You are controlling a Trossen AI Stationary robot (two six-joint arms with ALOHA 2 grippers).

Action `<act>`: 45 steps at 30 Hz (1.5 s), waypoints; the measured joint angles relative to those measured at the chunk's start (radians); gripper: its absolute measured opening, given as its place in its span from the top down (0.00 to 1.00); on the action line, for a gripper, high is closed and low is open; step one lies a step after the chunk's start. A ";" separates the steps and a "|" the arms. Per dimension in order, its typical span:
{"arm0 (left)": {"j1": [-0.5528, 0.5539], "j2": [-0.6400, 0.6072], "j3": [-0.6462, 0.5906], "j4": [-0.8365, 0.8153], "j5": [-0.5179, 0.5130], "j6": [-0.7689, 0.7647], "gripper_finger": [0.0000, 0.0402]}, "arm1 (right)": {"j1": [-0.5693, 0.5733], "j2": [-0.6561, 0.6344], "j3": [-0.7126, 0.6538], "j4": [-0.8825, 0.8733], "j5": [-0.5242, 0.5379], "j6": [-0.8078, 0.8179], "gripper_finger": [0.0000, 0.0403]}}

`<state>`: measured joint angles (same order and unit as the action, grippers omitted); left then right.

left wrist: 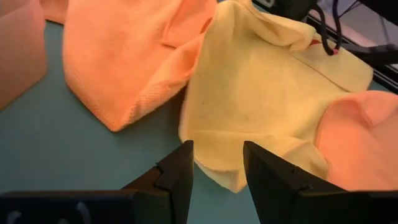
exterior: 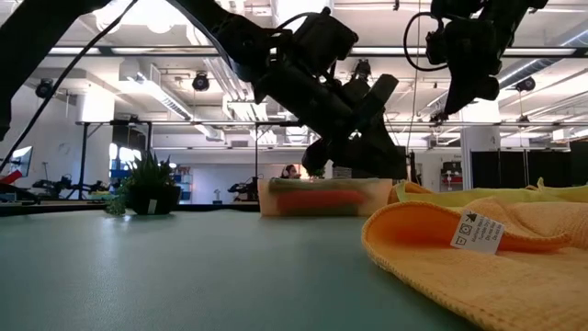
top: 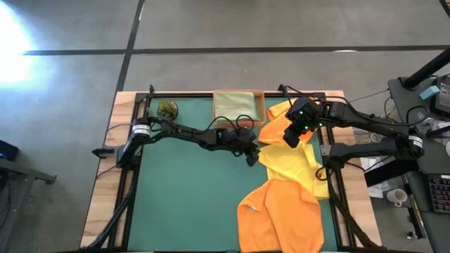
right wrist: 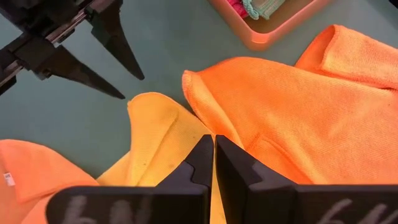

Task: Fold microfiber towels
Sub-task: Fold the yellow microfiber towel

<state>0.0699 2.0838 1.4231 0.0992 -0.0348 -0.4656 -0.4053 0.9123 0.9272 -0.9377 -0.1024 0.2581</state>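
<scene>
A rumpled yellow towel lies on the green mat at the right. An orange towel lies over its near part. A second orange towel lies against its far side. My left gripper is open. It slants down toward the yellow towel's left corner, a little short of it and clear of the cloth. My right gripper is shut and hangs high over the towels, holding nothing.
A shallow tan tray stands at the far edge with a pale green cloth on top. A small potted plant stands at the far left. Bare green mat spreads over the left and near side.
</scene>
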 joint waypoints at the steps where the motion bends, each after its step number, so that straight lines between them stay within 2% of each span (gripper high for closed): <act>1: -0.001 0.000 0.000 0.001 0.001 0.000 0.69 | 0.000 0.000 0.000 0.000 0.000 0.000 0.98; 11: -0.007 0.060 0.033 0.001 0.020 -0.003 0.69 | 0.000 0.000 0.000 0.009 0.000 0.003 0.98; 24: -0.014 0.063 0.035 0.008 0.035 -0.002 0.69 | 0.002 0.012 0.000 0.016 0.000 0.003 0.98; 35: -0.014 0.117 0.039 0.022 0.036 -0.051 0.70 | 0.002 0.013 0.000 0.031 0.000 0.001 0.98; 38: -0.014 0.117 0.039 0.025 0.035 -0.050 0.75 | 0.002 0.013 0.000 0.031 0.000 0.000 0.98; 43: -0.013 0.117 0.039 0.024 0.033 0.004 0.94 | 0.002 0.013 0.000 0.030 0.000 -0.007 0.98; 45: -0.014 0.117 0.039 0.024 0.032 0.006 0.98 | 0.002 0.013 0.000 0.030 0.000 -0.009 0.98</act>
<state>0.0563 2.2005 1.4620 0.1234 -0.0025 -0.4595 -0.4034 0.9253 0.9268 -0.9073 -0.1024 0.2488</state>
